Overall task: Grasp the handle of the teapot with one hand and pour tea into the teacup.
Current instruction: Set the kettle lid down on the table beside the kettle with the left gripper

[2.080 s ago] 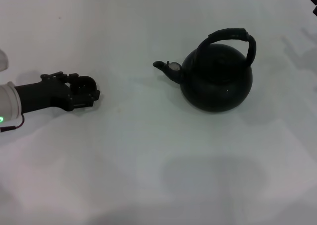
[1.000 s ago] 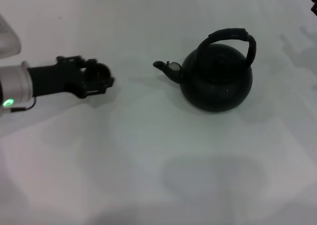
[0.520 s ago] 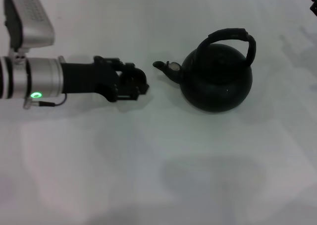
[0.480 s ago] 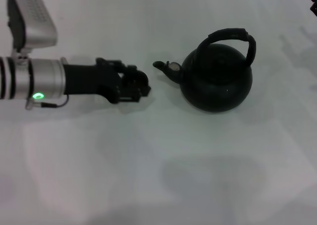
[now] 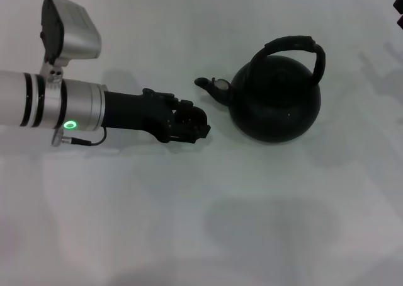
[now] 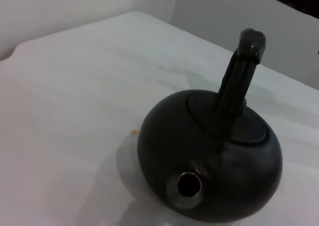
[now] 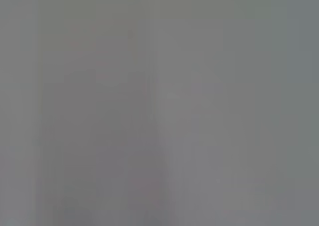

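White table (image 5: 189,223); teapot (image 5: 277,100) upright, spout toward left pincer (image 5: 200,127).

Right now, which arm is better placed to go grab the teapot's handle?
Probably the right; the left already holds a dark cup. The left gripper is out over the table just short of the teapot's spout, and the handle stands free. The right gripper's tip shows at the head view's upper right edge.

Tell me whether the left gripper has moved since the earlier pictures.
Yes. In the head view the left gripper has travelled rightward toward the teapot, which has stayed put, and now sits just short of its spout.
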### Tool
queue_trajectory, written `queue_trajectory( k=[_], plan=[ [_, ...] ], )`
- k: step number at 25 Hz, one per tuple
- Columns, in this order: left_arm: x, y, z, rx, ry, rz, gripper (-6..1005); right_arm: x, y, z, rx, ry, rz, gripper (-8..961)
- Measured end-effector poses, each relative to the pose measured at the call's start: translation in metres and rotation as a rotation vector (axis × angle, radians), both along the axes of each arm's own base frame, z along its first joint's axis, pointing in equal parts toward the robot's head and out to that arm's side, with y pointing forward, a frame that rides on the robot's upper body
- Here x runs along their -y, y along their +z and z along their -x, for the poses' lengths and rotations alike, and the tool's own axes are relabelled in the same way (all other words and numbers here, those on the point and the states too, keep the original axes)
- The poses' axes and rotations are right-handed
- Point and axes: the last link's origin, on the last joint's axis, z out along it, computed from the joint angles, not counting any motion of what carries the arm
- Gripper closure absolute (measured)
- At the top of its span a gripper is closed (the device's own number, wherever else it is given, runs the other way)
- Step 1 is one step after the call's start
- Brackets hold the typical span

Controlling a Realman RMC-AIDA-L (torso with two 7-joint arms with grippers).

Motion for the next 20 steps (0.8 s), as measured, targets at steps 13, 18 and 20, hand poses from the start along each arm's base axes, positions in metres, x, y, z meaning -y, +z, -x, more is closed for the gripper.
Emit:
queue_trajectory(
  k=[13,18,20],
  plan=[
    [0.005,-0.008,0.016,-0.074,0.062,0.013,303,0.008,0.002,0.009,-0.032,0.072,0.012,305],
    [0.005,-0.008,0.019,-0.088,0.065,0.011,303,0.009,0.000,0.008,-0.030,0.069,0.023,305],
    [0.004,-0.008,0.019,-0.089,0.065,0.009,303,0.009,0.000,0.007,-0.031,0.064,0.026,305]
  ],
)
